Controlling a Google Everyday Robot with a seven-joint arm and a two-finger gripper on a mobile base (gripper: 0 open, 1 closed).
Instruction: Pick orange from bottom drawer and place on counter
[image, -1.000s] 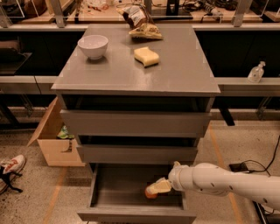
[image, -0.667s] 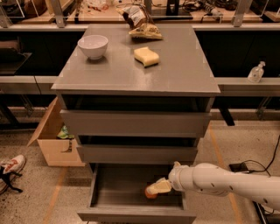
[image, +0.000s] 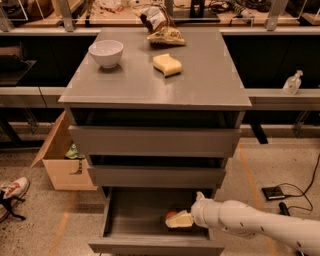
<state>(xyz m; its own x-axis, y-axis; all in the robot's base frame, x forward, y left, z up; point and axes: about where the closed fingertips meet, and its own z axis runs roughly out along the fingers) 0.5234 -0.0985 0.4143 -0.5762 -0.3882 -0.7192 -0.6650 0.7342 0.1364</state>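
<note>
The bottom drawer (image: 125, 227) is pulled open below the two wider grey drawers. The orange (image: 171, 215) lies inside it towards the right, only its top left part showing. My gripper (image: 176, 220) reaches into the drawer from the right on a white arm, and its cream-coloured fingers (image: 181, 220) are at the orange, covering most of it. The counter (image: 200, 80) is the flat grey top of the cabinet, above the gripper.
On the counter stand a white bowl (image: 106, 52), a pale yellow sponge (image: 167, 64) and a crumpled bag (image: 160, 27). A cardboard box (image: 62, 160) sits on the floor left of the cabinet, a shoe (image: 12, 192) further left. Cables and a small device (image: 275, 192) lie at the right.
</note>
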